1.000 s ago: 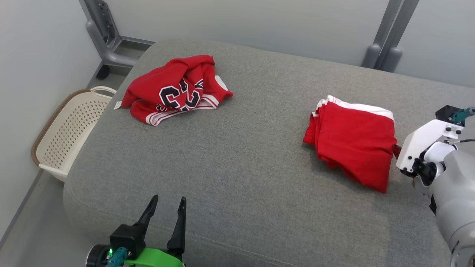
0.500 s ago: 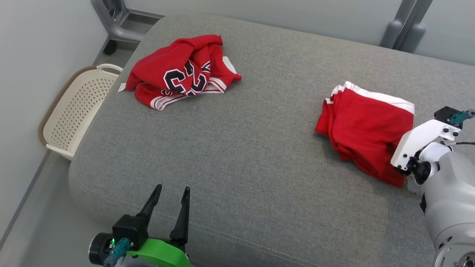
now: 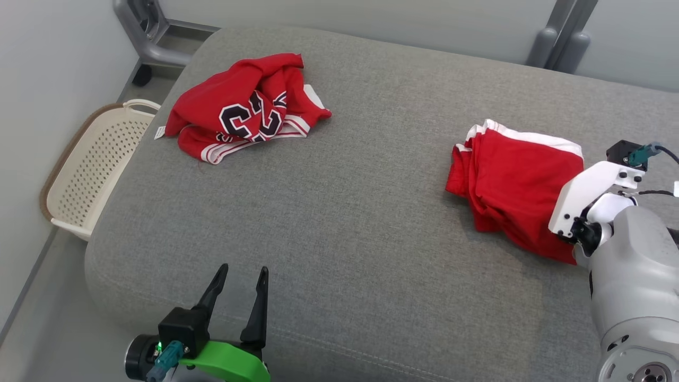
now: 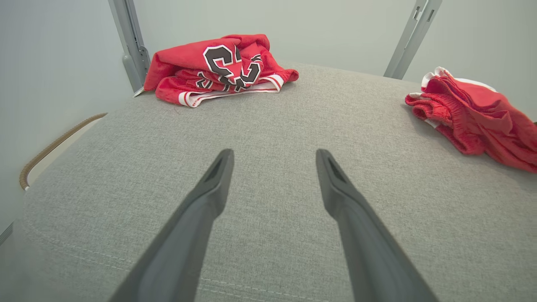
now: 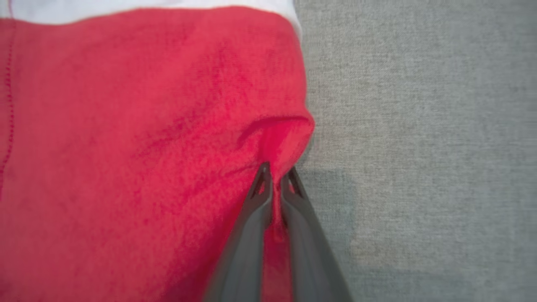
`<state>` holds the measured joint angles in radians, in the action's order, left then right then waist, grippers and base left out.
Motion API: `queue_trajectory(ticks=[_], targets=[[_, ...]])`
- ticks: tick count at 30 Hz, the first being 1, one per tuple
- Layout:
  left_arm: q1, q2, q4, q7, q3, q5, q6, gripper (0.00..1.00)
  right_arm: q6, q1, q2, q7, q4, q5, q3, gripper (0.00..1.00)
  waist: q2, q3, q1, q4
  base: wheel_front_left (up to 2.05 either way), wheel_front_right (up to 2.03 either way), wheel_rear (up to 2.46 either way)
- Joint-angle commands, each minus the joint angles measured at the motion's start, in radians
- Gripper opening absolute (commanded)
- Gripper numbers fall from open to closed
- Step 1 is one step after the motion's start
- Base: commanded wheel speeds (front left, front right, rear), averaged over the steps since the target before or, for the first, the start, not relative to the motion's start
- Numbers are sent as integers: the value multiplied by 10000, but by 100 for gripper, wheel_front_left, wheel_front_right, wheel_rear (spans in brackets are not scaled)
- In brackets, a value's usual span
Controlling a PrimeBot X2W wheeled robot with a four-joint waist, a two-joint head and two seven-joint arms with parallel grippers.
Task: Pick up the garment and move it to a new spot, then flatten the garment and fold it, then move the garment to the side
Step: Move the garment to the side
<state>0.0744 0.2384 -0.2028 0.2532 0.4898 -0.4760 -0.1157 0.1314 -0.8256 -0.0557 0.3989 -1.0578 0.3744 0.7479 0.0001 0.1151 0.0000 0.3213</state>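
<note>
Bottom left, head view: left gripper (image 3: 243, 268) w/ fingers spread apart, holding nothing, at front edge of grey cushion (image 3: 345, 239). Mid right: right gripper (image 5: 277, 176) pinched tight on a fold at the edge of the folded red garment (image 3: 504, 180), which has white trim on its far side and lies on the cushion's right part. Upper left: crumpled red jersey (image 3: 238, 114) w/ dark numerals, well apart. Left edge: cream perforated basket (image 3: 90, 175) beside cushion.
</note>
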Motion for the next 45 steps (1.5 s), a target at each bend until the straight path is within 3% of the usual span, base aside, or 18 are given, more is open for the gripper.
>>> queue_trajectory(ticks=[1,8,13,27,37,45], targets=[[-29,29,-27,40,-20,-46,-31,100,-14,44,-31,22,8,100,-162,0,-1,-224,0,-341,0,0,0],[-201,91,-12,57,-39,-63,-43,100,-14,317,-413,129,9,167,-967,0,-1,-481,0,-1160,0,0,0],[-184,162,60,72,-62,-42,-62,100,-14,523,-1021,-81,68,264,-1838,0,-1,-411,0,-1682,0,0,0],[327,509,616,-103,106,260,-12,100,-14,-13,-2673,-1509,-303,-335,-4202,0,-1,758,0,-2681,0,0,0],[707,1019,1817,-84,-202,708,-414,100,-16,-595,-4047,-2218,-317,-872,-4755,0,-1,2000,0,-2909,0,0,0],[491,1683,2921,-391,-498,898,-697,100,-16,-634,-4755,-2703,78,-1121,-4386,0,-1,2708,0,-3109,0,0,0]])
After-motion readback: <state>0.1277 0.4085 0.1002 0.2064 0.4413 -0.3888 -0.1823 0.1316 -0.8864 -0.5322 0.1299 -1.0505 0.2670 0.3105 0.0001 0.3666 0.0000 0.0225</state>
